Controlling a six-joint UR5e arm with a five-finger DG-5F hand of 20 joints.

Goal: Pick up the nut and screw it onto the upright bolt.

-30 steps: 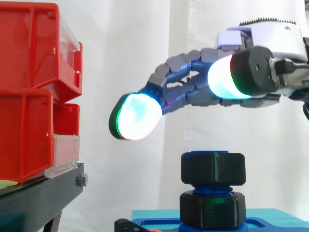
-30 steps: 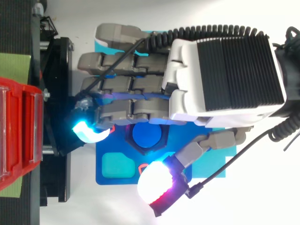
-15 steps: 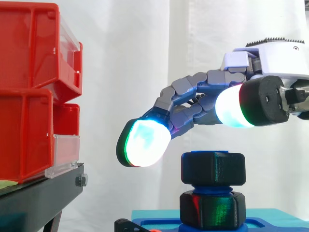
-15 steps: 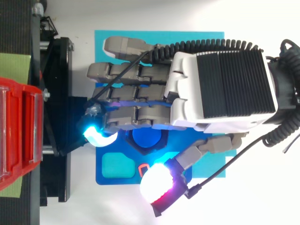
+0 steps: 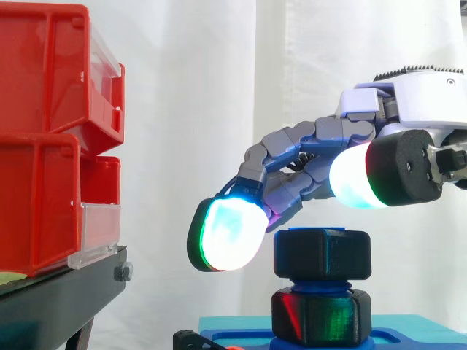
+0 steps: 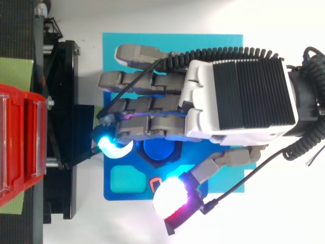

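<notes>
A black hex nut (image 5: 322, 254) sits at the top of the upright blue bolt (image 6: 158, 149), above a second black hex piece (image 5: 321, 315) at the bolt's foot. The bolt stands on a blue base plate (image 6: 122, 194) on a cyan mat (image 6: 117, 41). My hand (image 5: 310, 149) hovers just above the nut with its fingers relaxed and bent downward, holding nothing. One glowing fingertip (image 5: 230, 235) hangs to the left of the nut at about its height, and the thumb pad (image 5: 350, 176) sits just above it. From above, the hand (image 6: 238, 96) covers most of the plate.
Stacked red bins (image 5: 44, 138) rest on a black stand (image 5: 66, 299) to the left of the bolt, a short gap away. The blue plate has a teal recess (image 6: 127, 179) near its front left corner. A white curtain hangs behind.
The hand has come down and drawn back to the right. Its leading fingertip dropped from well above the nut to beside it. The nut and bolt have not moved.
</notes>
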